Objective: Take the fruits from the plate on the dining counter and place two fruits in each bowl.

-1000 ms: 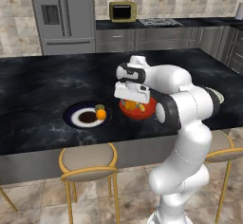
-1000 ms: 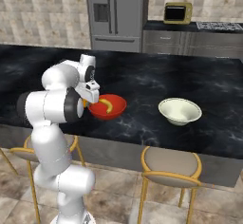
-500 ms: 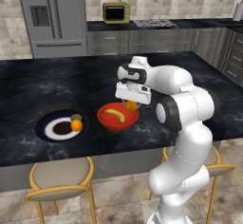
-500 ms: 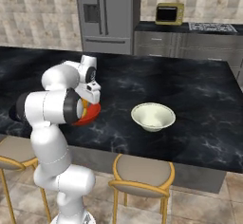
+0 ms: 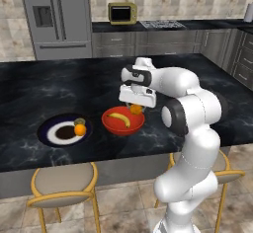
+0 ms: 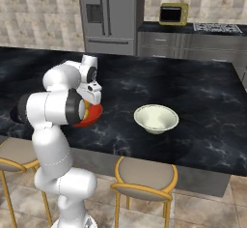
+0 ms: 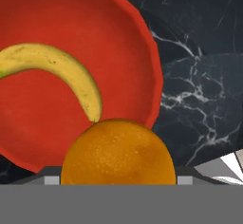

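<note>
The gripper point(image 5: 135, 107) hung directly above the red bowl point(image 5: 123, 122), apparently clamped on an orange point(image 7: 118, 153), with the fingertips showing on either side of the fruit. The banana point(image 7: 57, 71) lay in the bowl beneath, curving across it. The second orange point(image 5: 80, 129) and green fruit point(image 5: 79, 122) sat on the plate point(image 5: 49, 134).

grey fridge point(image 5: 53, 17), yellow microwave point(image 5: 123, 13), stools point(image 5: 62, 186) below.
</note>
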### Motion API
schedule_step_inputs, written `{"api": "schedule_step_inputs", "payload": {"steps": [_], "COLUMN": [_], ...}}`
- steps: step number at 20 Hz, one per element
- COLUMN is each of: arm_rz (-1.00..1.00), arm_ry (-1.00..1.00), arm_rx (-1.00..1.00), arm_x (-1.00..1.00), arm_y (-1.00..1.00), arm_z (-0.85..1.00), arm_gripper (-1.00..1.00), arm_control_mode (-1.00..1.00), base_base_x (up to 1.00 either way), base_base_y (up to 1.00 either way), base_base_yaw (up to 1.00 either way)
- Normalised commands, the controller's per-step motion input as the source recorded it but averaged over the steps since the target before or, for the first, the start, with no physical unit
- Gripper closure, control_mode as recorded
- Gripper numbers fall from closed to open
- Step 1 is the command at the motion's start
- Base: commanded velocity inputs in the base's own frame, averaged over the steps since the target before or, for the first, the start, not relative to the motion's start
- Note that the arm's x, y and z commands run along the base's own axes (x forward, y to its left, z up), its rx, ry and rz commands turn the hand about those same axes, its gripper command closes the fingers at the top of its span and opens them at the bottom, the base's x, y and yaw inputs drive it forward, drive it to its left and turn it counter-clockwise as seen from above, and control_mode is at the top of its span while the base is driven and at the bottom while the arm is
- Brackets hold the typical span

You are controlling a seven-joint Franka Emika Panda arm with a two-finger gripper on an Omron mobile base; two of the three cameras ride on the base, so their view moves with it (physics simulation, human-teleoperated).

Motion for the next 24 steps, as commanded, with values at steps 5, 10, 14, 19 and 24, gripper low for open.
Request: {"api": "schedule_step_inputs", "payload": {"steps": [5, 10, 14, 19, 24], "arm_rz": [0.0, -0.1, -0.02, -0.01, -0.1], "arm_ry": [-0.01, -0.04, -0.1, -0.17, -0.17], "arm_rx": [0.01, -0.02, -0.1, -0.17, -0.04], "arm_x": [0.0, 0.15, 0.04, 0.01, 0.0], "arm_y": [-0.02, -0.36, -0.58, -0.63, -0.74], "arm_z": [0.0, 0.02, 0.0, 0.0, 0.0], "arm_gripper": [1.0, 1.0, 1.0, 1.0, 1.0], "arm_control_mode": [-1.0, -1.0, -1.0, -1.0, -1.0], "base_base_x": [0.0, 0.0, 0.0, 0.0, 0.0], "base_base_y": [0.0, 0.0, 0.0, 0.0, 0.0], "base_base_yaw": [0.0, 0.0, 0.0, 0.0, 0.0]}}
